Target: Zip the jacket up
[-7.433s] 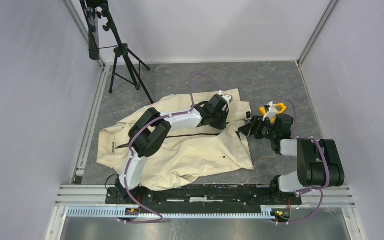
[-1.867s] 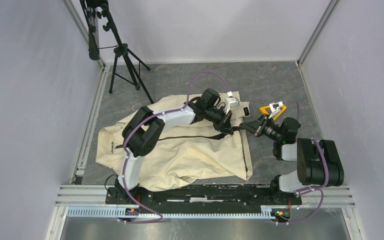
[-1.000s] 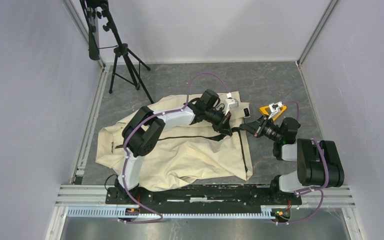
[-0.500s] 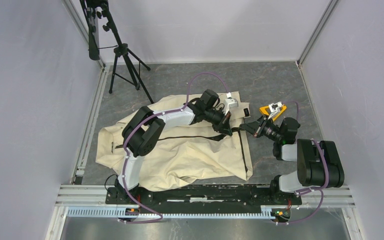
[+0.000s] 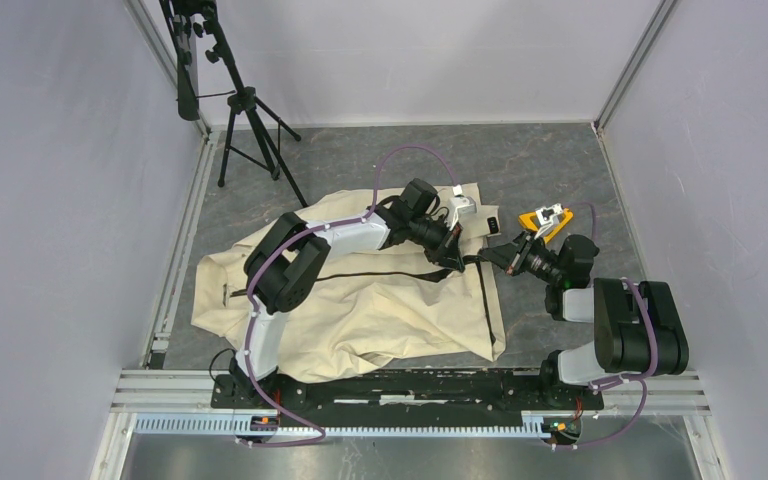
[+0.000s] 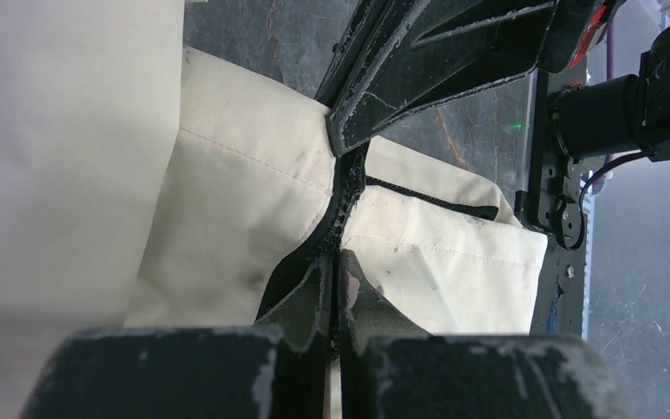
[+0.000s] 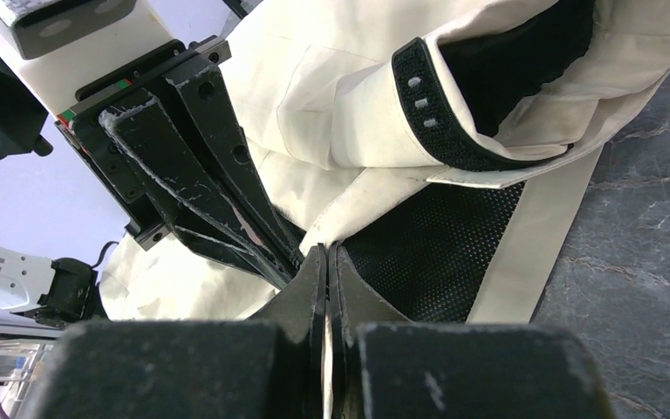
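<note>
While the jacket point(image 5: 360, 300) lies crumpled mid-table, both claws meet at its right end: my left gripper point(image 5: 458, 262) pinches the zipper point(image 6: 346, 196) tape, and my right gripper point(image 5: 492, 257) pinches the jacket edge opposite. I judge I'm mating the zipper ends; next calls for fine alignment.

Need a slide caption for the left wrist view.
Left gripper and right gripper, both shut, pinch the jacket along its zipper.

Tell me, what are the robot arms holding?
Left end effector and right end effector both pinch the jacket at the end of its zipper.
</note>
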`<state>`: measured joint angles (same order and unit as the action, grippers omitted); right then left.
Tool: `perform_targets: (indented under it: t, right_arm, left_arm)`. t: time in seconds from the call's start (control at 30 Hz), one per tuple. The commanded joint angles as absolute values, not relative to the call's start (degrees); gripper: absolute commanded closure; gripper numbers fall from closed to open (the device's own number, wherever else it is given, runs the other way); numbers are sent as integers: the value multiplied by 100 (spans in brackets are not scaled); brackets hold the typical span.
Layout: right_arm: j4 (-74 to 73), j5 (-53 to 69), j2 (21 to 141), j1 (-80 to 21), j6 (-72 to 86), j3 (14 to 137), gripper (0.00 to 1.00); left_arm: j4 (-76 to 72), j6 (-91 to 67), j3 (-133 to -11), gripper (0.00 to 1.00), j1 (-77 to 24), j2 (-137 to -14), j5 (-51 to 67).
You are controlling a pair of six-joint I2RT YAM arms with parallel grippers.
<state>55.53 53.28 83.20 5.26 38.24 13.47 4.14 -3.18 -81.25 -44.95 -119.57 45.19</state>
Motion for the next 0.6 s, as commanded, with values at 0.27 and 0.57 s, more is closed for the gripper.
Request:
perform_targets:
  t: [0.27,0.57]
  right_arm:
    - [5660,5265,8199,416,3658,1414,100]
    - [5653,5238,8104,348,3598,1403,100]
  left_arm:
    - [233,-545,-8249,98,-4464,-11897,4666]
    - [236,-589,-8272,98,-4470,-11909,4684]
